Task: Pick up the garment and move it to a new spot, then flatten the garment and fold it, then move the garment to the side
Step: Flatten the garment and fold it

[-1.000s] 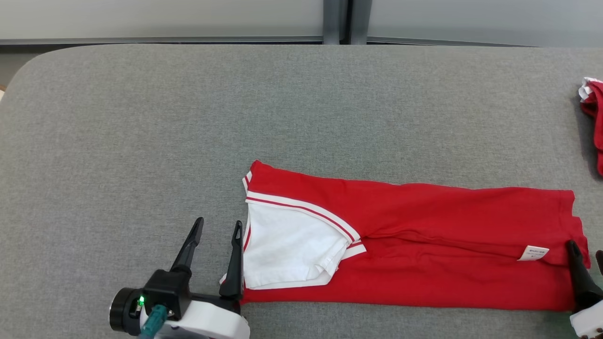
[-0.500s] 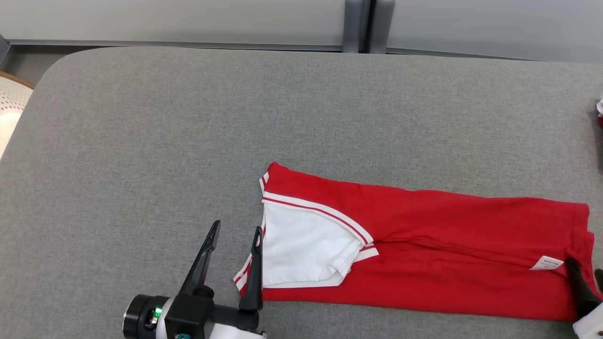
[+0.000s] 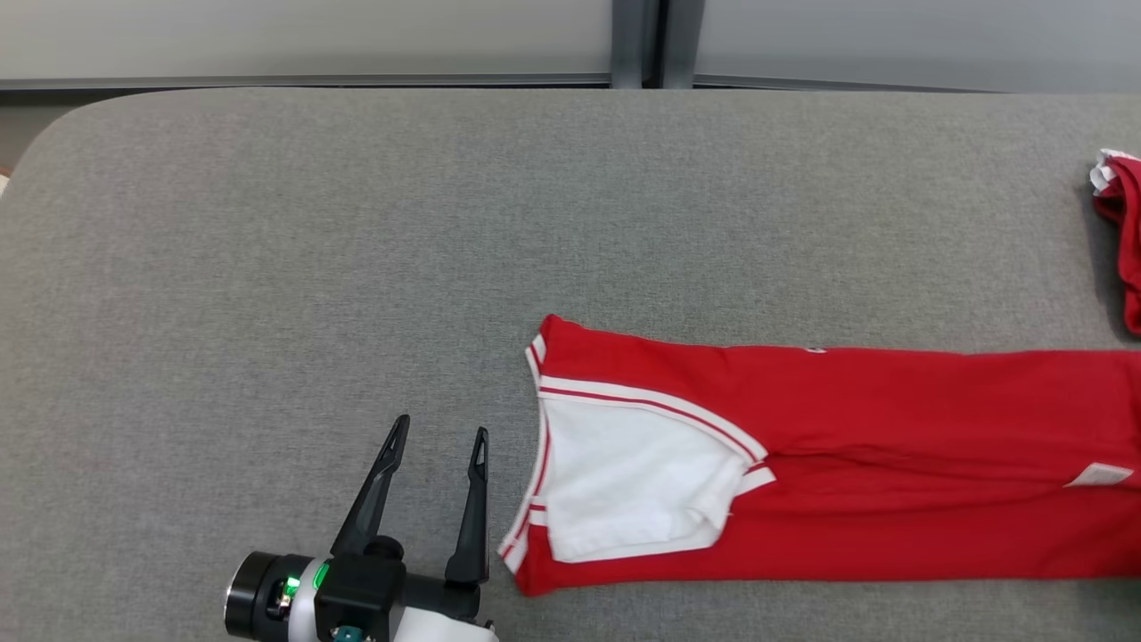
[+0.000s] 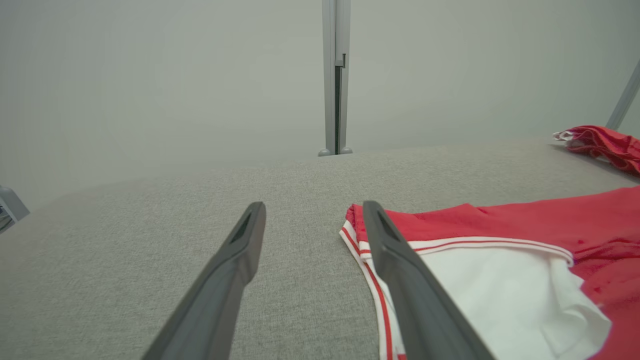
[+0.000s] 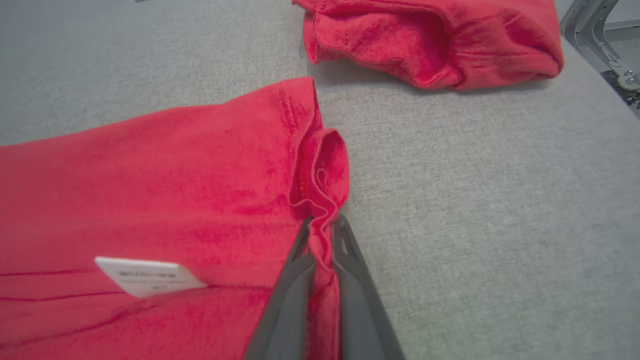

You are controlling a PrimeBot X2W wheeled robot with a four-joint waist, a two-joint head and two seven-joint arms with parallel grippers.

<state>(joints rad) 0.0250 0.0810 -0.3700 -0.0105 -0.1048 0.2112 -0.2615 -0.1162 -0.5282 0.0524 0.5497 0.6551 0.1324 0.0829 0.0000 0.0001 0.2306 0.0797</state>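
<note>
Jaws of left gripper (image 3: 441,428) spread wide and empty, just beside garment (image 3: 891,419) collar end, right gripper (image 5: 324,220) clenched on its bunched hem

Two red garments (image 3: 891,419) (image 3: 1125,223), two pincers (image 3: 441,426) (image 5: 322,222)

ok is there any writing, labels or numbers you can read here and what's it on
White tag on the red garment: a few lines of dark print, too blurred to read.
No other text: no words, numbers, brands or signs can be read on the other red cloth or the grey table.
</note>
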